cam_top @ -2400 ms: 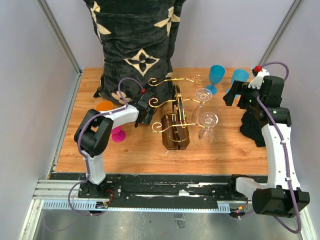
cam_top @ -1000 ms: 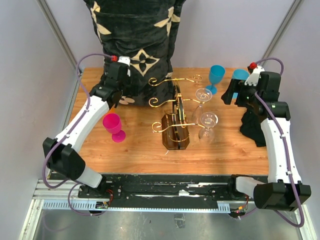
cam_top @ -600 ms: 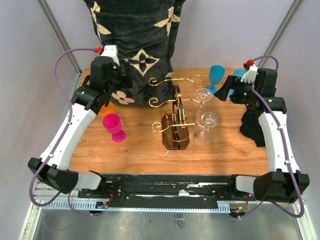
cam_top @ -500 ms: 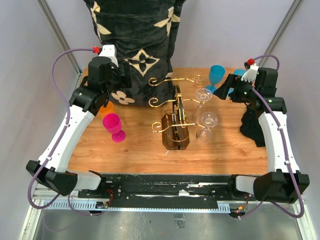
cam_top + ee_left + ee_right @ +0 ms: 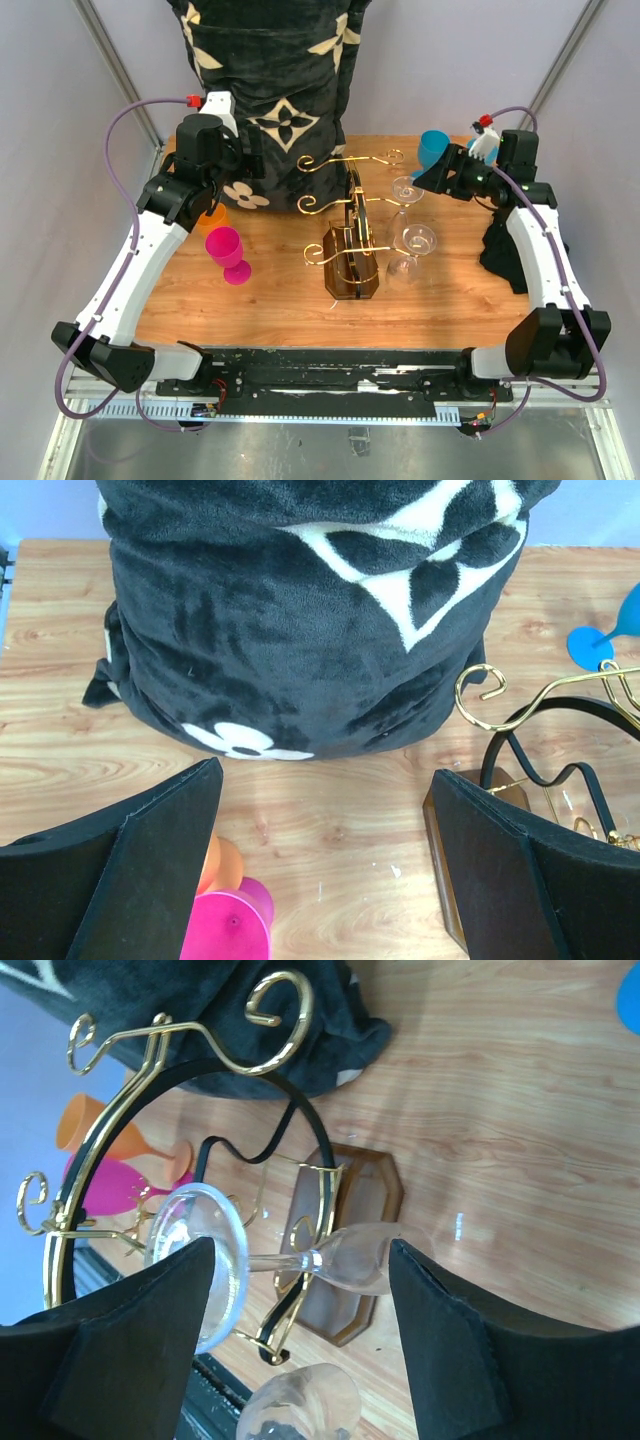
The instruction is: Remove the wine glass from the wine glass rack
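Right claw (image 5: 302, 1260) has swung over to the wine glass (image 5: 350, 1260), spread wide; left claw (image 5: 325, 780) likewise

A robot lab cell: plain panels (image 5: 50, 150) on metal posts (image 5: 117, 72) enclose a wooden table (image 5: 290, 315) and mounting rail (image 5: 330, 380).

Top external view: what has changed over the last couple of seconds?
The left end effector pulled away from the wine glass rack up to the black pillow. The right end effector swung left toward the far hanging wine glass, jaws open, gripping nothing. Rack, glasses and pink cup stayed put.
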### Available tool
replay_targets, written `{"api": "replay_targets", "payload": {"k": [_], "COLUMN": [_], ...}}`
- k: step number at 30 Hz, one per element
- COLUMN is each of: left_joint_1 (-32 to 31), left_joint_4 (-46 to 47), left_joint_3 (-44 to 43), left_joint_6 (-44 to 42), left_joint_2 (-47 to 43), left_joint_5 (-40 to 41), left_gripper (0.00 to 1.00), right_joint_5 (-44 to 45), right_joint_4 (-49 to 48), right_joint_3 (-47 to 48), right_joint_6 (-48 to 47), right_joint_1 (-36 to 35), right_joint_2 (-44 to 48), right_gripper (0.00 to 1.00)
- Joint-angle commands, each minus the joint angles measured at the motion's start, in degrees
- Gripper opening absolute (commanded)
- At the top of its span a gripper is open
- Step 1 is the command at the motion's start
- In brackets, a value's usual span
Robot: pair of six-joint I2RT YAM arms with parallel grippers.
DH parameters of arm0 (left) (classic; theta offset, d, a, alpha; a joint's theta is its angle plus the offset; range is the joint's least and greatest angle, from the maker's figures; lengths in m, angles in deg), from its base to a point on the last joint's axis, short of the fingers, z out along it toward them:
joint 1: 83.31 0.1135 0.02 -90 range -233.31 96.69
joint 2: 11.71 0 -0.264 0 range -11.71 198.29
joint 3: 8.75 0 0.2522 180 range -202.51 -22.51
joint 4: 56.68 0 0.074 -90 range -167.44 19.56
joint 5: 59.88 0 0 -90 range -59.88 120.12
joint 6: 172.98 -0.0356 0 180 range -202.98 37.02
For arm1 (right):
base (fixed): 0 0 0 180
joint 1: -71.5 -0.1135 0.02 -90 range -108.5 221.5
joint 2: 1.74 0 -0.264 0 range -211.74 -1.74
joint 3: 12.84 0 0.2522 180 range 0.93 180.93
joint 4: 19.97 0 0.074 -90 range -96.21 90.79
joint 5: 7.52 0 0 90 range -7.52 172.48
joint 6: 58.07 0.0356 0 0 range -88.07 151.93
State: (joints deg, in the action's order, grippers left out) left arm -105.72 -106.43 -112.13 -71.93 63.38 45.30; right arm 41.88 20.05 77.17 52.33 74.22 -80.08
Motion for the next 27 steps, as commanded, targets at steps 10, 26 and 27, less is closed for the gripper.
{"api": "replay_targets", "payload": {"k": [10, 26, 27], "left_joint_1": [0.0, 0.1, 0.1], "left_joint_4": [0.4, 0.0, -0.1], "left_joint_3": [0.5, 0.7, 0.7], "left_joint_6": [-0.1, 0.0, -0.1], "left_joint_2": [-1.8, -2.0, -2.1], "left_joint_5": [-0.6, -1.7, -1.7], "left_gripper": [0.92, 0.92, 0.92], "right_joint_5": [-8.2, -6.3, -6.1], "right_joint_4": [0.2, 2.0, 1.6], "right_joint_3": [3.3, 6.2, 5.9], "right_joint_6": [-0.5, 0.6, 1.0], "right_joint_1": [-4.9, -4.0, -3.7], "right_joint_2": [-3.2, -1.1, -0.5], "right_gripper": [0.44, 0.01, 0.01]}}
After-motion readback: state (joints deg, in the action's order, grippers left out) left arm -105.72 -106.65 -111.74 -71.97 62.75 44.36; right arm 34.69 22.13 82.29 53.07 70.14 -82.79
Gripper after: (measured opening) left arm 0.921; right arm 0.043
